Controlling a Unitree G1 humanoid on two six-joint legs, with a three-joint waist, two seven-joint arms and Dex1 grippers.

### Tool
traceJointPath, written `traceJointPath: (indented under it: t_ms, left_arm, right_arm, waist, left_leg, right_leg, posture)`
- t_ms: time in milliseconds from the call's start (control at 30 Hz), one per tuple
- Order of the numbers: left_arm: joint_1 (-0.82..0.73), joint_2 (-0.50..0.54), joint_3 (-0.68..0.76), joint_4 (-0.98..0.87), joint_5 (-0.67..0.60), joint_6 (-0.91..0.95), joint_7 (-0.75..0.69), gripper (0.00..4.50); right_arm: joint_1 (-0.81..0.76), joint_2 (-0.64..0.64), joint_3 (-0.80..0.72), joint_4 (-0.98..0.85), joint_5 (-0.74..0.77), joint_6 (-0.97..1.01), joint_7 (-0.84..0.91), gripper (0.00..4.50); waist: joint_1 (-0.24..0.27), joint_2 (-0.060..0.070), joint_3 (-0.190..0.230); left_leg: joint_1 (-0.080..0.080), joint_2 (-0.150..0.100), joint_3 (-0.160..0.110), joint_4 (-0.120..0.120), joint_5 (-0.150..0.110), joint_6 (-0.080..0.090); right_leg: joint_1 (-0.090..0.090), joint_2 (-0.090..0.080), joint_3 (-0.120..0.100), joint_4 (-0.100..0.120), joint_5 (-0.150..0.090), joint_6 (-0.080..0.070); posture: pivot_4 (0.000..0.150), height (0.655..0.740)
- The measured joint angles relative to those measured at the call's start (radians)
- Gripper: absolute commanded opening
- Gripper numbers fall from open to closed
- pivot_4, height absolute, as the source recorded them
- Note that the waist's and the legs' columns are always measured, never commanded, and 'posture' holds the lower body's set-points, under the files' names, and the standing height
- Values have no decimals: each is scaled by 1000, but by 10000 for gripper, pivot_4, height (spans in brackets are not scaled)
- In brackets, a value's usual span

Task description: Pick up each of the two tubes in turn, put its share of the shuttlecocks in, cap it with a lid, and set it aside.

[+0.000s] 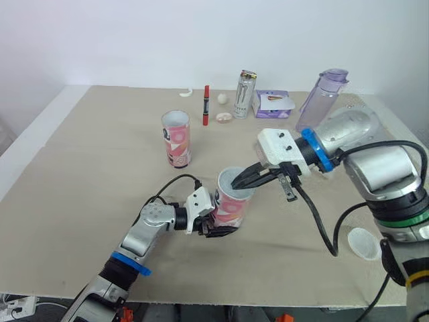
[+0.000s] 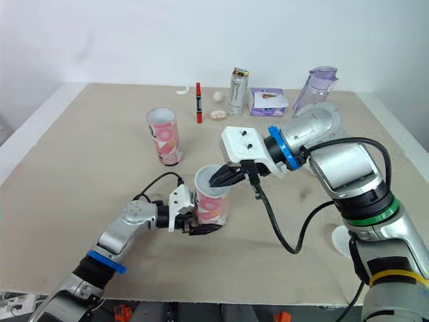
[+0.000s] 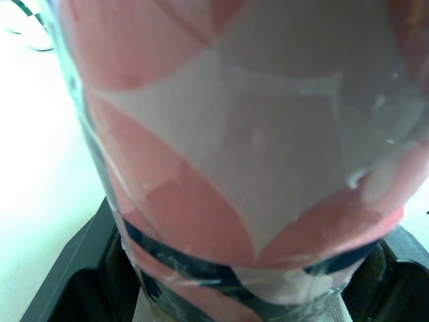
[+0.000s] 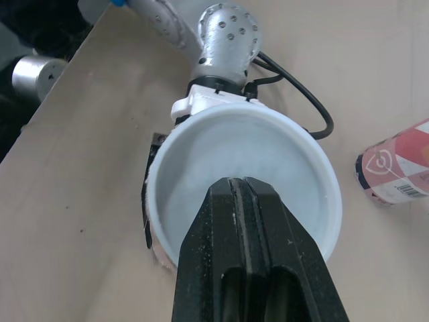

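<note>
Currently idle tube (image 1: 177,138): stood upright on the table (image 1: 94,174) with its mouth open, to the left of and behind the work, well apart from both arms.
Left gripper (image 1: 216,229): clamped on the lower part of the held tube. In the left wrist view, black gripper parts are seen on either side of the tube's lower end.
Held tube (image 1: 234,201): kept roughly upright near the middle of the table, mouth covered by a white lid. Whether its base touches the table cannot be told, and its contents cannot be made out.
Right gripper (image 1: 241,180): fingers pressed together with nothing seen between them, tips placed at the mouth of the held tube, just over its rim.
Step in hand (judged): capping stage, with setting aside not yet done.
Handling (judged): the tube is taken to be light, hollow and thin-walled, with a glossy wrap that may slip. The rim is likely to give if squeezed. Hold is best taken low, near the stiffer base, with moderate pressure, as it is held now.
Other lid: laid flat on the table at the far right, beside the right arm and well apart from both tubes.
Risk (judged): a push on the rim could tilt so light a tube in its grip.
</note>
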Motion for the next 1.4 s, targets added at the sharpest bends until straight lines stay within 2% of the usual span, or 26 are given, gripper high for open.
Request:
traceJointPath:
  t_ms: [400, 733, 867, 900, 1000, 1067, 1167, 1200, 1233, 1267, 1300, 1400]
  left_arm:
    - [1, -8, 3, 1, 0, 1, 9, 34488]
    - [1, -8, 0, 0, 1, 0, 8, 34488]
    - [2, -5, -4, -15, 1, -2, 5, 34488]
    - [2, -4, -7, -22, 1, -2, 0, 34488]
    - [1, 10, -12, -32, -1, -5, -17, 34488]
    - [-5, 16, -14, -32, 0, -9, -22, 34488]
    - [-8, 23, -11, -29, -4, -16, -37, 34488]
    - [-7, 28, -11, -31, -7, -20, -49, 41017]
    - [-7, 32, -11, -31, -8, -23, -53, 43230]
    - [-8, 32, -11, -31, -8, -25, -55, 45000]
    - [-8, 34, -10, -31, -8, -28, -57, 45000]
    - [-7, 53, -9, -36, -14, -41, -80, 45000]
  right_arm:
    - [-97, 26, 60, 92, -90, -31, -14, 768]
    - [-69, 20, 29, 61, -81, -2, -18, 768]
    - [-52, 21, -82, 95, 38, 91, -17, 768]
    - [-52, 14, -195, 112, 124, 152, -31, 768]
    - [-8, -50, -418, 111, 252, 242, -71, 768]
    - [56, -62, -461, 95, 275, 249, -83, 768]
    - [321, -76, -528, 52, 295, 223, -109, 8380]
    - [455, -66, -541, 38, 274, 157, -125, 13351]
    - [487, -59, -541, 38, 263, 139, -128, 16893]
    - [512, -56, -542, 36, 253, 112, -132, 22431]
    - [538, -51, -542, 36, 243, 86, -136, 23697]
    - [697, -5, -528, 45, 153, -135, -165, 37047]
  waist:
    - [-2, 0, 0]
    - [-2, -1, 0]
    - [-1, 0, 1]
    - [1, 0, 2]
    - [2, -1, 1]
    - [2, -2, 2]
    - [3, -3, 2]
    - [4, -2, 3]
    - [3, -2, 3]
    - [2, 0, 4]
    - [0, 2, 5]
    - [0, 2, 5]
  left_leg:
    - [1, 1, 5, -1, 0, 0]
    - [1, 1, 4, -1, 0, 0]
    - [-6, -1, 4, -2, 0, 0]
    - [-9, -2, 4, -1, 0, 0]
    - [-11, -2, 3, -3, -1, 0]
    - [-11, -3, 2, -3, -1, 0]
    - [-12, -3, 1, -3, -1, 0]
    - [-12, -4, 0, -3, -1, 0]
    - [-12, -4, 0, -3, -1, 0]
    - [-13, -4, 2, -3, -1, 0]
    - [-13, -5, 2, -3, -1, 0]
    - [-13, -4, 0, -3, -1, 0]
  right_leg:
    - [-1, -4, -3, -1, 1, -1]
    - [-1, -7, -4, -2, 1, -1]
    - [-3, -9, -5, -2, 2, -2]
    - [-5, -10, -7, -2, 5, -5]
    - [-4, -10, -10, -4, 2, -5]
    - [-5, -10, -10, -4, 1, -4]
    - [-4, -9, -11, -3, 0, -3]
    - [-4, -9, -10, -3, -3, 3]
    - [-4, -9, -9, -3, -3, 4]
    - [-5, -9, -8, -3, -2, 5]
    - [-5, -9, -8, -3, -2, 6]
    - [-5, -6, -7, -3, -3, 11]
  posture:
    - [1500, 7400]
    - [1500, 7400]
    - [1500, 7400]
    - [1500, 7400]
    - [1500, 7400]
    - [1500, 7400]
    - [1500, 7400]
    - [1500, 7400]
    - [1500, 7400]
    - [1500, 7400]
    - [1500, 7400]
    - [1500, 7400]
